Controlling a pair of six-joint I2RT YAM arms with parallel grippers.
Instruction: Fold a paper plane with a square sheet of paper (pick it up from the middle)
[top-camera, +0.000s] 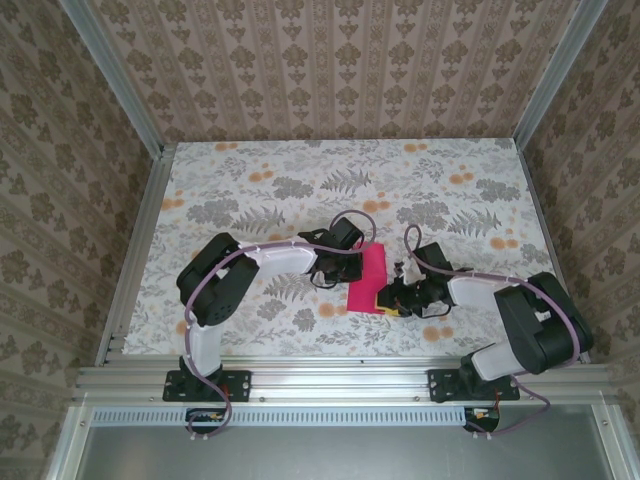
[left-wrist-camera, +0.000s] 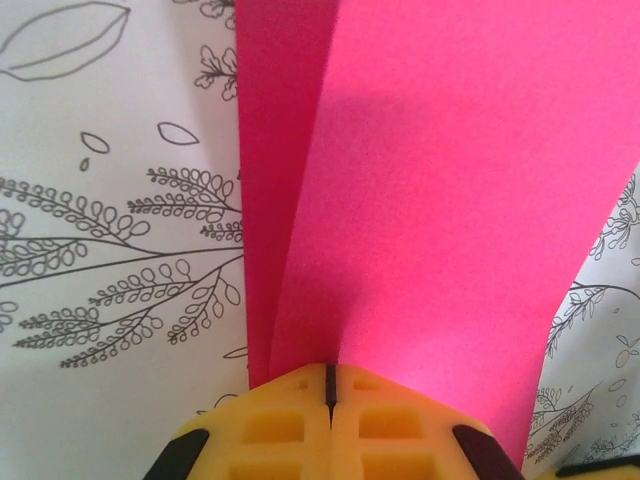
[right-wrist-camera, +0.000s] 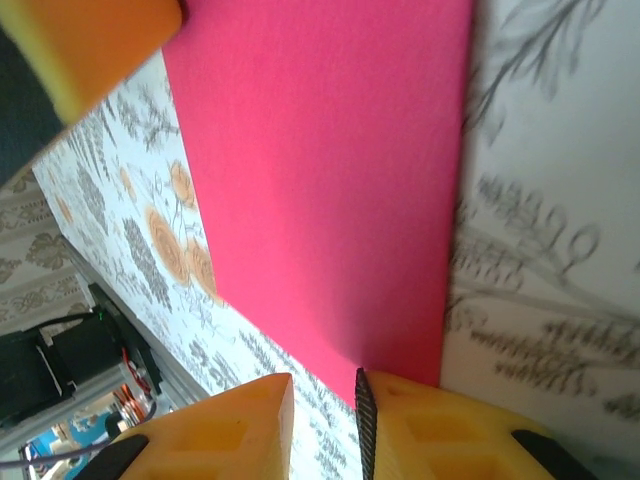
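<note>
Closed tight in front, two yellow fingertips (left-wrist-camera: 285, 430) of the left jaws, pinching one thin magenta-pink square sheet of paper (left-wrist-camera: 450, 200), folded into two layers. Lying mid-way on the floral-patterned desk (top-camera: 300, 170) between both jaws. Right jaws parted, sheet's corner at the gap, not clamped.

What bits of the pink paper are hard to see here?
- Top view: the square sheet of paper is too small to show its folds.
- Left wrist view: the picture edge cuts off its top; the left gripper hides its bottom.
- Right wrist view: the orange blob in the corner is blurred.
</note>
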